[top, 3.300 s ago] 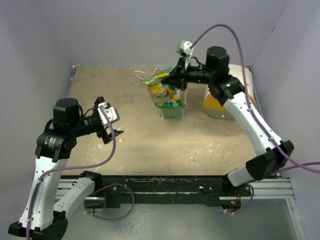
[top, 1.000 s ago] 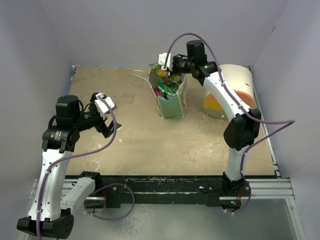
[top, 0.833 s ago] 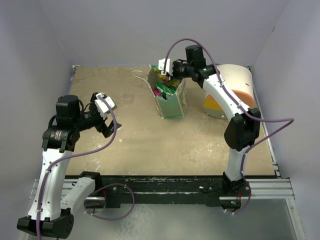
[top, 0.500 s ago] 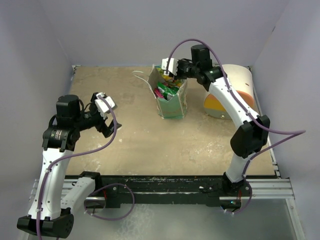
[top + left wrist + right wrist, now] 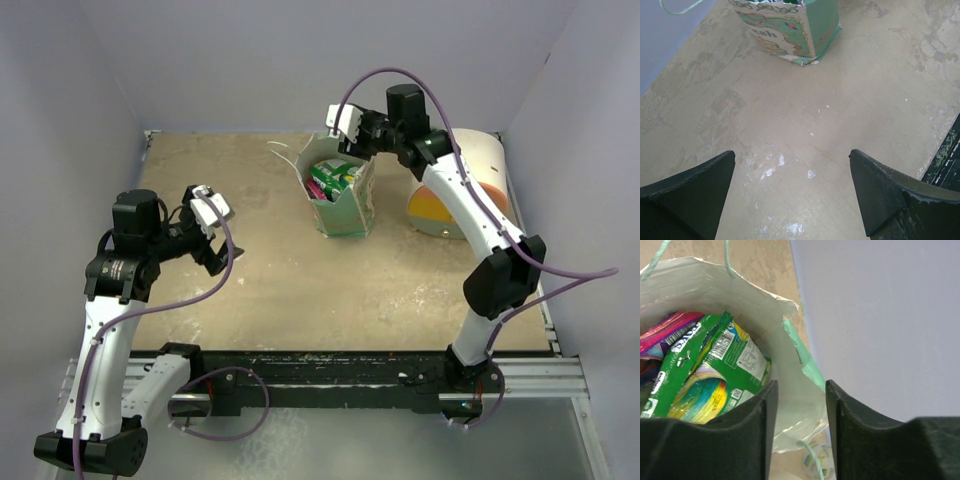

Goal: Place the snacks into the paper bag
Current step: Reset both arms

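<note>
The paper bag [image 5: 342, 205] stands upright at the back middle of the table, pale green with a printed front [image 5: 790, 30]. Snacks lie inside it: a green packet [image 5: 715, 370] [image 5: 335, 177] on top and a magenta one [image 5: 667, 332] beside it. My right gripper [image 5: 800, 390] [image 5: 347, 145] hovers over the bag's rear rim, open, with only the bag's inner wall [image 5: 795, 405] showing between its fingers. My left gripper [image 5: 790, 165] [image 5: 222, 252] hangs above bare table on the left, wide open and holding nothing.
A white cylinder with an orange-yellow face [image 5: 455, 185] lies on its side right of the bag. The bag's thin string handle [image 5: 283, 150] trails to its left. Lilac walls [image 5: 250, 60] enclose the table at the back and sides.
My right gripper has opened and come down toward the bag's mouth, and the green packet now lies inside the bag. The left arm has moved only slightly.
</note>
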Robot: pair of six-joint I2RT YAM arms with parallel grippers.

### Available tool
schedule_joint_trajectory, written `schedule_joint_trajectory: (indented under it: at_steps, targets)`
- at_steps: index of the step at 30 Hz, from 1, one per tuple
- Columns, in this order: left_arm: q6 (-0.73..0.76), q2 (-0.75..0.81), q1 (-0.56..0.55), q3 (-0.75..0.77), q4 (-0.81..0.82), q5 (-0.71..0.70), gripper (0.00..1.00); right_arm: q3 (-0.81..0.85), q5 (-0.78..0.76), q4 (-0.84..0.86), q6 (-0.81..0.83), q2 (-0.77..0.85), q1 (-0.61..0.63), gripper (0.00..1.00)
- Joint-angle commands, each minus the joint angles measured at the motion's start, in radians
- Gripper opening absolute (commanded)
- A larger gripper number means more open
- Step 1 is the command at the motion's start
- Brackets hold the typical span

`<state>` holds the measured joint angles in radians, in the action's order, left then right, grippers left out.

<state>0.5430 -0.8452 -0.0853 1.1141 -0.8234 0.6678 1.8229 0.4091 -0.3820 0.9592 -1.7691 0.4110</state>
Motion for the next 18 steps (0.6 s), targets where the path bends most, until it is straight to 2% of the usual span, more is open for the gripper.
schedule_joint_trajectory:
  at_steps: [1, 4, 8, 18]
  targets:
    - [0.01, 0.009, 0.009, -0.002, 0.03, 0.032, 0.99, 0.11, 0.03, -0.063, -0.14, -0.035, -0.003, 0.59]
    - [0.01, 0.01, 0.009, -0.005, 0.03, 0.031, 0.99, 0.141, 0.039, -0.102, -0.197, -0.057, -0.001, 0.65]
    - [-0.01, 0.011, 0.009, -0.005, 0.048, 0.0, 0.99, 0.12, 0.043, -0.093, -0.259, -0.033, 0.0, 0.68]
    - [-0.144, 0.015, 0.012, -0.012, 0.166, -0.284, 0.99, 0.125, -0.002, -0.119, -0.415, 0.067, 0.001, 0.72]
